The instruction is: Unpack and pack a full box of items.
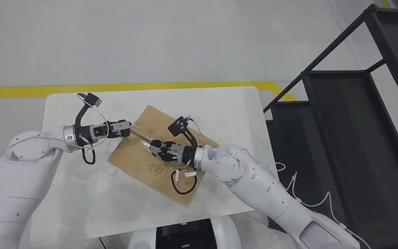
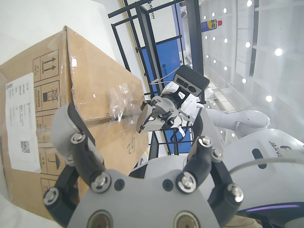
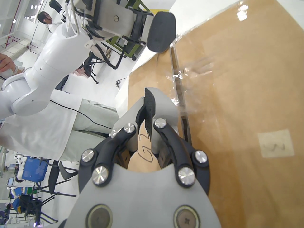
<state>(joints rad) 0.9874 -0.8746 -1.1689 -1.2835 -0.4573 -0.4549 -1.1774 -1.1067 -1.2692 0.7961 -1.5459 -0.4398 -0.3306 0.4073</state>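
The cardboard box (image 1: 142,167) lies closed in the middle of the white table (image 1: 74,199), with its top face up, and it is turned diagonal to the table edges. Its long axis goes from the far left side toward the near right side, and the seam between the two top flaps follows the same line. Clear tape (image 3: 190,69) covers this seam; it is wrinkled and shiny at the left end. On the top face there is a handwritten mark, and on one end wall a white label (image 2: 20,122) is stuck. The left gripper (image 1: 129,129) is at the left short edge of the box, where the seam ends, and its fingers are wide apart, with one pad just at that edge. The right gripper (image 3: 148,105) is above the top face, just beside the seam and near the wrinkled tape. Its two fingers are pressed together; whether a piece of tape is between them, I cannot tell. A black metal rack (image 1: 336,124) stands to the right of the table.
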